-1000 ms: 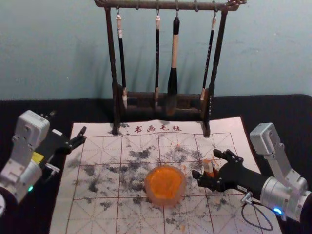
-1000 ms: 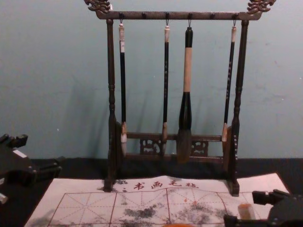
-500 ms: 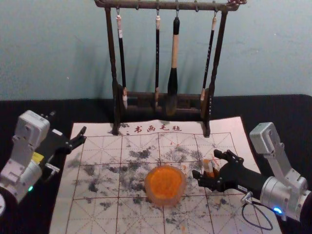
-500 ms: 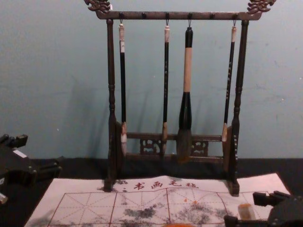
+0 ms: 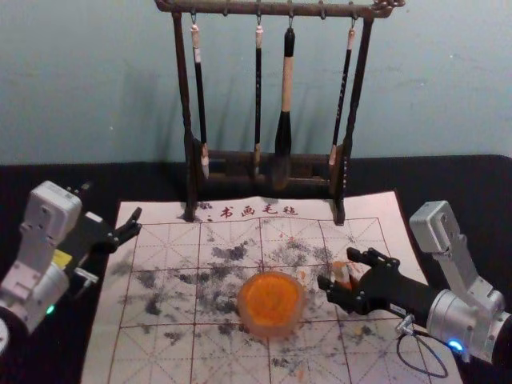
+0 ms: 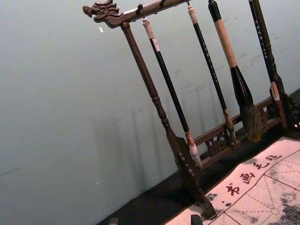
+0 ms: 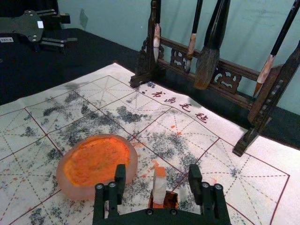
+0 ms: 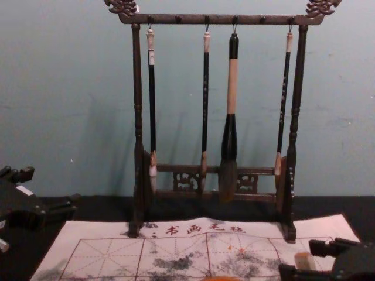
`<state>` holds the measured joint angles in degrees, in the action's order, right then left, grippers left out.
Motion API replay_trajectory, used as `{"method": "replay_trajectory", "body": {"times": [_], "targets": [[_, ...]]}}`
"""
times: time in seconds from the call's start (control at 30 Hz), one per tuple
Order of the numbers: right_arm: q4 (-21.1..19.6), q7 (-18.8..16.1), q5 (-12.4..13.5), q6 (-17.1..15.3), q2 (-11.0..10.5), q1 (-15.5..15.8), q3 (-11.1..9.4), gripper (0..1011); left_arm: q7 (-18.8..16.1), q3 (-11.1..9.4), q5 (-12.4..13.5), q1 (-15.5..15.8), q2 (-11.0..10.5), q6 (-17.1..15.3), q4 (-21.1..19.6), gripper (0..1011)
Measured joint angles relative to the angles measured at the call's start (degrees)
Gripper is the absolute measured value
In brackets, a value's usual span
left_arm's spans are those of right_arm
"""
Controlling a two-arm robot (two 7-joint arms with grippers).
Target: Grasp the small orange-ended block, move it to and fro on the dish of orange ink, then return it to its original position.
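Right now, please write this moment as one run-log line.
Right gripper: jaws open around orange-ended block, not gripping | orange ink dish: on mat | left gripper: parked by mat's left edge

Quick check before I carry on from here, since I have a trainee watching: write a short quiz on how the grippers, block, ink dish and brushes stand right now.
1. Multiple choice. How does the right gripper stand to the orange-ended block?
a) Shut on it
b) Open, its fingers apart on either side of it
c) Lifted up beside the rack's crossbar

2. True or false: from the robot's own side, the dish of orange ink lies to the left of the block.

3. Fill in the number: ____ calligraphy brushes hang from the wooden rack.

Key: 1 b; 2 true; 3 four
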<state>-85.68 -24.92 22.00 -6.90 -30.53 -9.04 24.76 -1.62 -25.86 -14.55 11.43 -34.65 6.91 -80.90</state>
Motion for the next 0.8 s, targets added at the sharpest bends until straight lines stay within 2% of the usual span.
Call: {"method": "replay_trajectory", "body": {"times": [0.13,0.17,0.23,0.33,0.43,0.5,0.57,0.6,0.67,0.7,0.8], "targets": [[0.0,0.0,0.0,0.0,0.0,0.0,0.0,706,0.0,0.0,0.0,0.0,0.0,0.0,0.0,1001],[0.0,0.0,0.0,0.0,0.0,0.0,0.0,706,0.0,0.0,0.0,0.0,0.0,0.0,0.0,1001],[0.0,0.0,0.0,0.0,0.0,0.0,0.0,605,0.0,0.0,0.0,0.0,0.0,0.0,0.0,1001],[0.0,0.0,0.0,0.1,0.0,0.0,0.0,544,0.0,0.0,0.0,0.0,0.0,0.0,0.0,1001],[0.0,0.0,0.0,0.1,0.0,0.0,0.0,399,0.0,0.0,0.0,0.0,0.0,0.0,0.0,1001],[0.0,0.0,0.0,0.1,0.0,0.0,0.0,386,0.0,0.0,0.0,0.0,0.0,0.0,0.0,1002],[0.0,0.0,0.0,0.1,0.0,0.0,0.0,279,0.0,0.0,0.0,0.0,0.0,0.0,0.0,1001],[0.0,0.0,0.0,0.1,0.0,0.0,0.0,279,0.0,0.0,0.0,0.0,0.0,0.0,0.0,1001],[0.0,0.0,0.0,0.1,0.0,0.0,0.0,222,0.0,0.0,0.0,0.0,0.0,0.0,0.0,1001],[0.0,0.0,0.0,0.1,0.0,0.0,0.0,162,0.0,0.0,0.0,0.0,0.0,0.0,0.0,1001],[0.0,0.0,0.0,0.1,0.0,0.0,0.0,109,0.0,0.0,0.0,0.0,0.0,0.0,0.0,1001]]}}
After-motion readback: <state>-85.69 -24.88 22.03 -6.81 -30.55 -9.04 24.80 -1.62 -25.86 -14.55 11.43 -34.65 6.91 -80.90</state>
